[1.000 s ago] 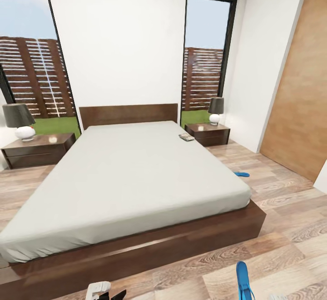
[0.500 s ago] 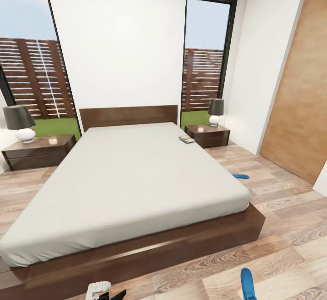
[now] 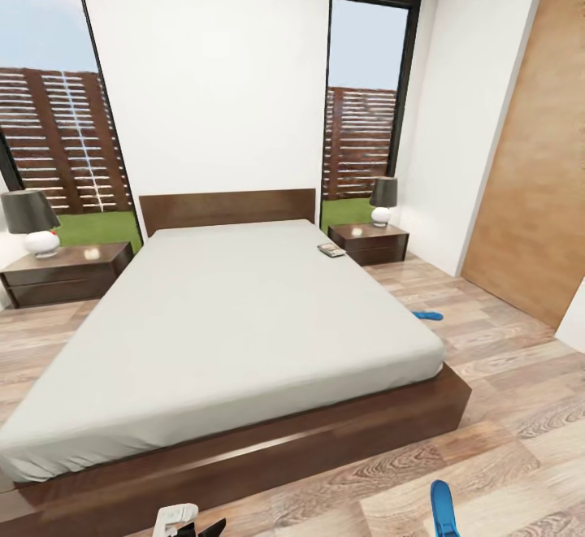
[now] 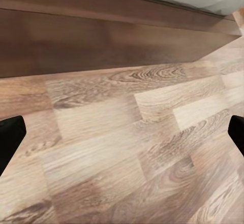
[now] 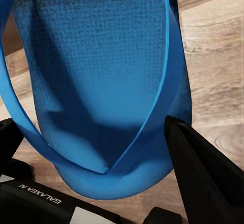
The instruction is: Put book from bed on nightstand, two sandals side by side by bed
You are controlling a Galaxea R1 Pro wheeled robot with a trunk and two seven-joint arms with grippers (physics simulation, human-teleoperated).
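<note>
The bed (image 3: 236, 309), with its dark wood frame and pale mattress, fills the middle of the head view. On its far right part lies the book (image 3: 331, 250), close to the right nightstand (image 3: 370, 242). A second nightstand (image 3: 65, 273) stands at the left. One blue sandal (image 3: 427, 315) lies on the floor right of the bed. My right gripper (image 5: 91, 127) is shut on the other sandal (image 5: 96, 71), seen low in the head view as a blue sandal (image 3: 441, 508). My left gripper (image 4: 122, 137) is open over the floor by the bed's foot.
A lamp (image 3: 32, 224) stands on the left nightstand and another lamp (image 3: 383, 200) on the right one. A wooden door (image 3: 536, 171) is in the right wall. Wood-plank floor (image 3: 504, 407) runs along the bed's right side and foot.
The whole head view has shifted a little, so the camera moved. The held sandal sits lower in that view than a second ago. The book and the floor sandal stay put.
</note>
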